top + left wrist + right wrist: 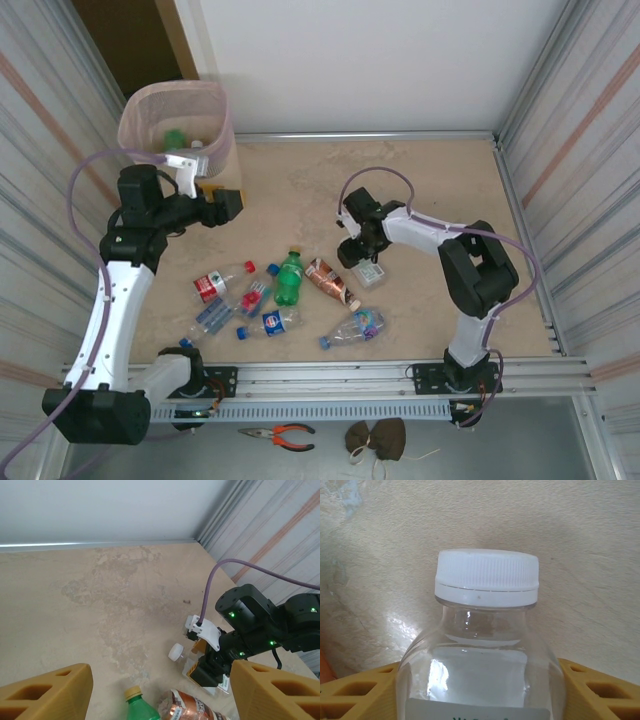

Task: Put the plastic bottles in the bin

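Observation:
The pale pink bin (216, 118) stands at the back left with a green bottle (175, 138) inside. My left gripper (232, 203) hangs open and empty just right of the bin, above the table (160, 685). My right gripper (358, 262) is closed around a clear white-capped bottle (485, 630) lying on the table, with a yellow finger (600, 690) against each side. Several more bottles lie near the front: a green one (289, 280), a copper-labelled one (332, 282), a red-labelled one (213, 285), a Pepsi one (272, 323) and a purple-labelled one (355, 328).
Striped curtains close in both sides and a white wall stands at the back. A metal rail (330, 375) runs along the near edge. Pliers (280, 435) and a brown cloth (378, 437) lie below it. Bare tabletop (420, 180) spreads behind the right arm.

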Robot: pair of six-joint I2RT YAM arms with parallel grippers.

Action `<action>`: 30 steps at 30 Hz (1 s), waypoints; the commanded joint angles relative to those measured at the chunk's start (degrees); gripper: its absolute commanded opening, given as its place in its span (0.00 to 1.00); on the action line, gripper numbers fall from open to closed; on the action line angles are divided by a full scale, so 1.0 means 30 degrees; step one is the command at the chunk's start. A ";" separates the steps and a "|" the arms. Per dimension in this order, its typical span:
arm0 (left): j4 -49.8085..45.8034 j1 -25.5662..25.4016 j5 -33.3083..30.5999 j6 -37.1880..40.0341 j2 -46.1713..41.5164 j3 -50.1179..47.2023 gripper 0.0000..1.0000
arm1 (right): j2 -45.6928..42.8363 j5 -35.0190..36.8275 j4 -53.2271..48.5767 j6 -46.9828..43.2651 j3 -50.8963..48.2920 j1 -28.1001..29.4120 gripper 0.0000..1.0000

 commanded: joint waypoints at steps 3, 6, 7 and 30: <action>0.2831 -0.0571 0.1642 -0.0731 -0.0141 -0.0870 0.73 | -0.3013 0.0250 -0.0559 0.0349 0.0111 -0.0359 0.61; 0.3966 -0.1287 0.2160 -0.0732 -0.0081 -0.1036 0.73 | -0.4782 -0.0028 -0.0620 0.0582 0.0245 -0.0368 0.61; 0.4461 -0.1601 0.2293 -0.0782 -0.0003 -0.1092 0.73 | -0.5401 -0.0176 -0.0618 0.0641 0.0340 -0.0363 0.61; 1.4477 -0.8896 0.5572 -0.2276 0.1889 -0.0031 0.86 | -1.6742 -0.7707 0.9063 0.1851 -0.0156 0.0609 0.53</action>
